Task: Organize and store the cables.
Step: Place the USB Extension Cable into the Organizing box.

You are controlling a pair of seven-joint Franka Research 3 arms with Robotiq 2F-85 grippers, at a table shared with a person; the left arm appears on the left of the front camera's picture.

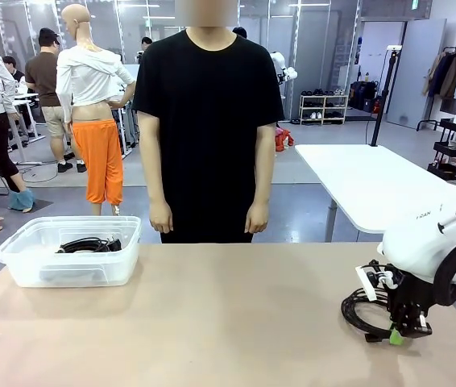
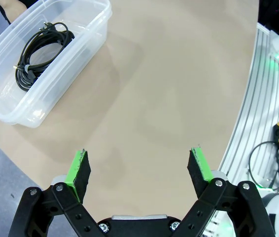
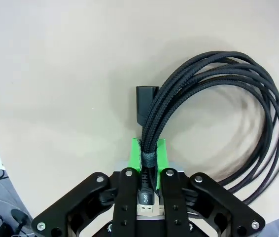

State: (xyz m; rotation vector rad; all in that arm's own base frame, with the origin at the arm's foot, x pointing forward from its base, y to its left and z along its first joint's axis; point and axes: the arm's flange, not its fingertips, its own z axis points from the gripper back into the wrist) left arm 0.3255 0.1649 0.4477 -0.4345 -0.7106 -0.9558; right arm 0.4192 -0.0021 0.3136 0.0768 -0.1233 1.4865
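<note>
Jaws of right gripper point(image 3: 148, 160) clamping braided cable coil point(image 3: 218, 123) on tabletop point(image 1: 228, 322); left gripper point(image 2: 139, 170) hanging wide, empty. Sitting already in clear bin point(image 1: 71, 274): another coil point(image 2: 38, 52). Remaining, apparently: carrying this one over.

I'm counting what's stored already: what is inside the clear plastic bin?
The clear bin holds one coiled black cable, with a pale tie band, lying flat on the bottom. Whether a second coil lies under it cannot be told.
</note>
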